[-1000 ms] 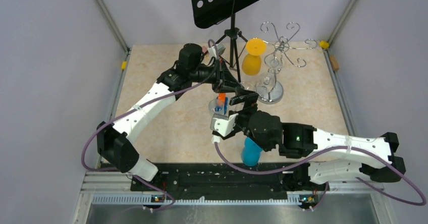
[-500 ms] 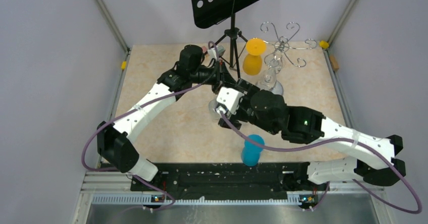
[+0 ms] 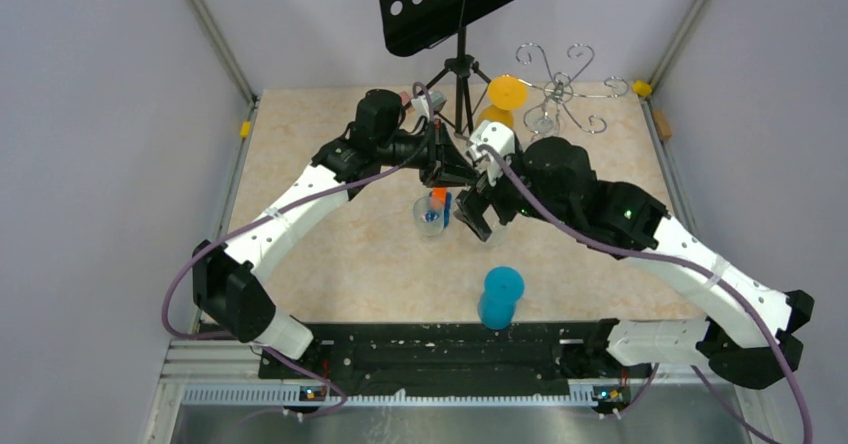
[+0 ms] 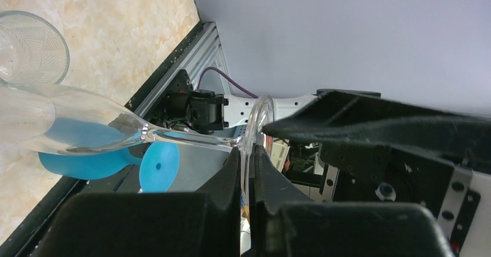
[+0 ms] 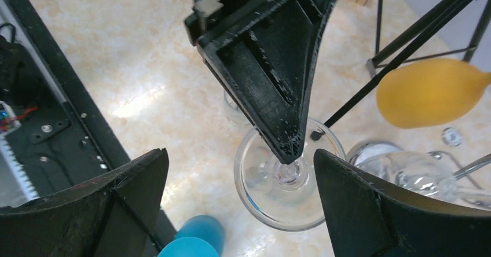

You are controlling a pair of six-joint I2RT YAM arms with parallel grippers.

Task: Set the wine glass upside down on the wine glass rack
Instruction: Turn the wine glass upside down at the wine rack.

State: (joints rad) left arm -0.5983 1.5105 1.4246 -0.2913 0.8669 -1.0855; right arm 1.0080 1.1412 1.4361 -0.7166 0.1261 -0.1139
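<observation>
My left gripper [image 3: 452, 176] is shut on the foot of a clear wine glass [image 4: 52, 121], whose stem and bowl stretch away from the fingertips [image 4: 248, 150]. From above in the right wrist view the glass [image 5: 284, 182] shows foot-first, with a left finger [image 5: 272, 77] over its centre. My right gripper [image 5: 240, 205] is open, one finger on either side of the glass, not touching it; it also shows in the top view [image 3: 478, 209]. The chrome rack [image 3: 560, 89] stands at the back right, its base hidden behind my right arm.
A yellow glass [image 3: 507, 94] and a clear one [image 3: 545, 119] hang on the rack. A blue glass [image 3: 500, 299] stands near the front edge. Another clear glass [image 4: 23, 48] stands on the table. A black music stand [image 3: 460, 64] stands at the back.
My right arm has turned its hand nearly in place, bringing its open gripper around the glass. My left gripper has held still, shut on the glass foot.
</observation>
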